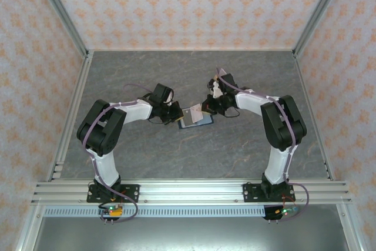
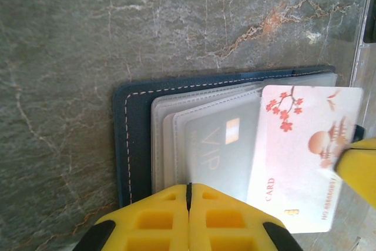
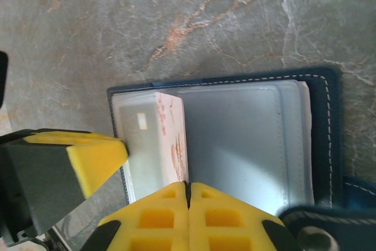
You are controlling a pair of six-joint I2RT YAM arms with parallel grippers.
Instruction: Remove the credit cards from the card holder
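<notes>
The card holder [image 1: 201, 123] [image 2: 135, 139] [image 3: 326, 127] lies open on the table's middle, dark navy with clear pockets. A pale credit card printed VIP [image 2: 217, 145] sits inside a pocket. Another credit card [image 1: 193, 112] [image 2: 299, 157] [image 3: 173, 133], white-pink with red blossoms, stands tilted up out of the pockets. My right gripper [image 1: 207, 107] [image 3: 188, 185] is shut on that card's edge. My left gripper [image 1: 175, 111] [image 2: 189, 187] is shut, with its yellow tips against the holder's left edge over the pockets; nothing shows between them.
The holder's tab clasp [image 3: 317, 233] sticks out on the right arm's side. Grey marbled tabletop [image 1: 194, 74] surrounds the holder, with patterned walls on three sides and metal rails [image 1: 194, 189] along the near edge.
</notes>
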